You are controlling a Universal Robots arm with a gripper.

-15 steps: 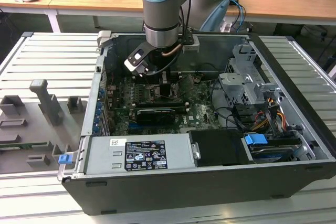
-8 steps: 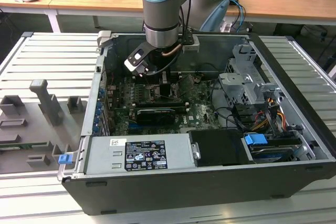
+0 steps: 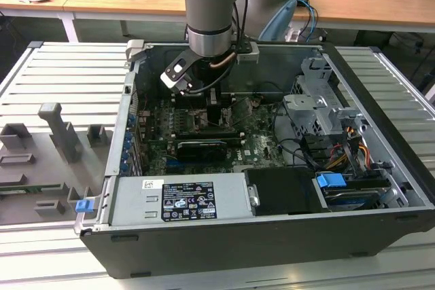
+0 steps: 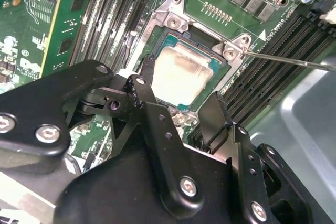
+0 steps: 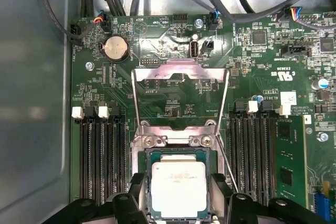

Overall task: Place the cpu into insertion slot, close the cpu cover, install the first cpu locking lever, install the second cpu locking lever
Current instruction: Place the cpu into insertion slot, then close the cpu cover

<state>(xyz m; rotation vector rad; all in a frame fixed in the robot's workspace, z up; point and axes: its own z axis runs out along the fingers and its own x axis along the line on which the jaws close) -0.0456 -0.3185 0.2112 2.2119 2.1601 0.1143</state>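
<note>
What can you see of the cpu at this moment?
The cpu is a small flat square chip with a pale silver-beige metal face, faintly mottled. It lies flat, face up, inside the insertion slot, a narrow teal border showing round it. The cpu cover stands open, so nothing lies over it. The gripper straddles it with its fingers apart on opposite sides; in the first wrist view they seem clear of its edges.

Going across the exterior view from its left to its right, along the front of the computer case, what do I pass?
grey fixture blocks → blue clip → silver power supply → black panel → blue tab
</note>
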